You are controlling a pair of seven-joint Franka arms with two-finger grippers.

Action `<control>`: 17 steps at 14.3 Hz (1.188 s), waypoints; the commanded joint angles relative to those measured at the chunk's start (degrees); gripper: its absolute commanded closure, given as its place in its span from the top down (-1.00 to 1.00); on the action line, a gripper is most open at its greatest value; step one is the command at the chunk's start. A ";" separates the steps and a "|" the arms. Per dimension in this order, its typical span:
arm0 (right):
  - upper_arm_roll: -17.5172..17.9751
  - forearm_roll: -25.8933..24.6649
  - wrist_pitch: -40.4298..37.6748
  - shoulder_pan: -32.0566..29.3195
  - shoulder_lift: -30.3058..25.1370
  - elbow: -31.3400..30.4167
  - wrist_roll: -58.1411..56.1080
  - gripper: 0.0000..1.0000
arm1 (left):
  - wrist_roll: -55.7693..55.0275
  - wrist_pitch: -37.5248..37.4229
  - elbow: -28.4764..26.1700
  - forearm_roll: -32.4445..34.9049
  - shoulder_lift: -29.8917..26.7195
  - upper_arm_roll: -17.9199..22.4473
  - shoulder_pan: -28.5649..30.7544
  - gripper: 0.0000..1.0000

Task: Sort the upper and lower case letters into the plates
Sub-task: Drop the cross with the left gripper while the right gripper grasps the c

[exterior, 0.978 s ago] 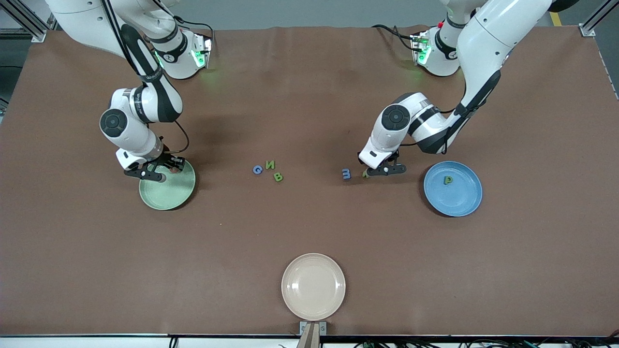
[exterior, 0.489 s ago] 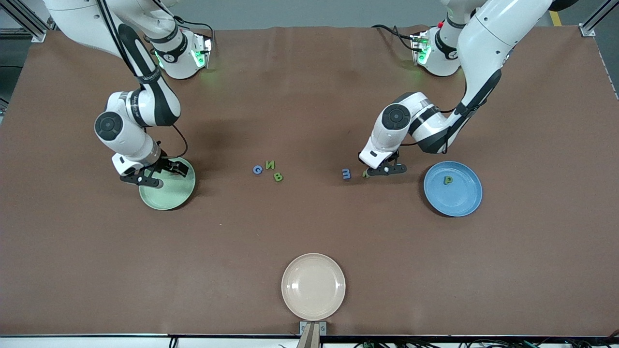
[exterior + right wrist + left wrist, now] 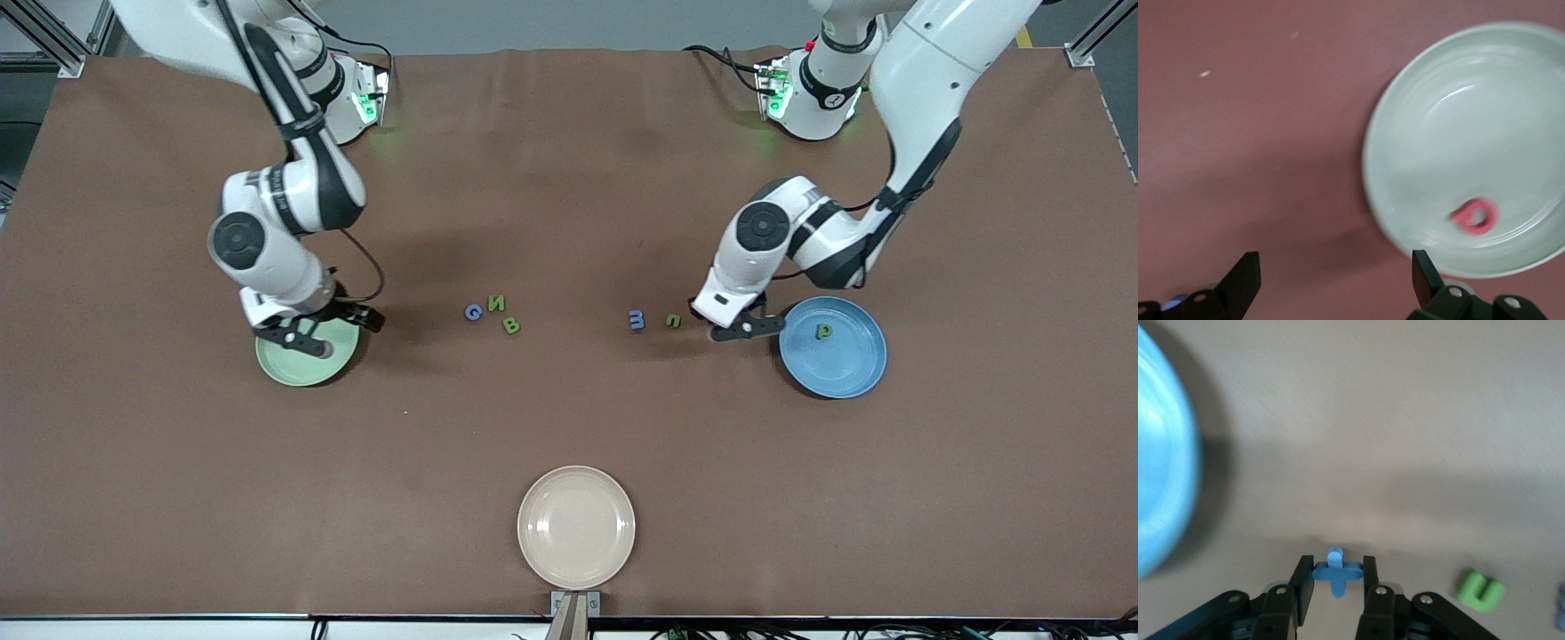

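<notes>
Beside the blue plate (image 3: 833, 347), the left gripper (image 3: 1336, 573) has apparently lifted a blue letter (image 3: 1336, 571).

Table (image 3: 569, 418): plates at 9 (image 3: 307, 354), 3 (image 3: 845, 360), 6 o'clock (image 3: 576, 526); letter clusters (image 3: 494, 313) (image 3: 653, 320) between the first two.

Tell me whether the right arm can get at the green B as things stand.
Probably yes. The right gripper hangs open over the green plate, holding nothing, and only a blue letter lies between it and the green B. The left gripper, shut on a blue letter, is well clear.
</notes>
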 commanded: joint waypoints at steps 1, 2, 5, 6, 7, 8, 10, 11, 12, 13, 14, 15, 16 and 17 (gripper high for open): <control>-0.44 0.76 5.20 6.64 4.57 1.22 10.91 1.00 | 9.31 -0.95 -1.05 0.78 -3.53 -1.25 6.76 -0.79; -0.44 0.67 5.21 8.49 6.58 3.40 14.25 0.98 | 12.48 -0.87 -1.05 0.78 -3.53 -1.69 9.31 -0.79; -0.44 0.67 5.30 11.40 10.90 7.98 20.42 0.82 | 21.80 0.36 -0.87 0.86 -3.36 -2.05 15.91 -0.79; -0.44 0.67 5.30 11.93 11.78 8.95 21.83 0.70 | 24.70 0.54 -0.87 0.86 -3.27 -1.96 17.67 -0.79; -0.44 0.67 5.30 12.28 12.57 9.57 23.67 0.60 | 27.34 0.54 -0.96 0.86 -3.01 -1.96 19.34 -0.79; -0.44 0.67 5.30 13.07 13.28 10.36 25.08 0.55 | 29.80 0.63 -1.05 0.86 -2.66 -1.87 20.66 -0.78; -0.53 0.58 5.47 14.13 14.16 10.63 25.97 0.51 | 34.38 0.63 -1.05 0.95 -1.25 -1.96 23.65 -0.78; -0.53 0.58 5.48 14.31 14.42 10.63 25.97 0.50 | 36.05 0.63 -1.05 0.86 -0.55 -1.96 24.27 -0.77; -0.53 0.58 5.48 14.66 14.69 10.54 26.06 0.47 | 36.94 0.63 -1.05 0.86 -0.11 -1.87 24.37 -0.75; -0.53 0.58 5.39 15.01 14.69 10.54 26.58 0.47 | 37.12 0.63 -1.05 0.86 0.42 -1.79 24.37 -0.75; -0.53 0.58 5.30 15.10 14.69 10.54 27.37 0.46 | 37.12 0.63 -1.05 0.86 0.68 -1.79 24.37 -0.75; -0.53 0.58 5.13 15.54 14.69 10.54 27.55 0.46 | 37.12 0.63 -1.05 0.86 0.86 -1.79 24.37 -0.75; -0.53 0.58 4.95 15.98 14.69 10.46 27.56 0.45 | 37.12 0.63 -1.05 0.86 1.21 -1.70 24.37 -0.73; -0.53 0.58 4.86 16.07 14.69 10.37 27.64 0.44 | 37.38 0.63 -1.05 0.95 1.56 -1.61 24.37 -0.72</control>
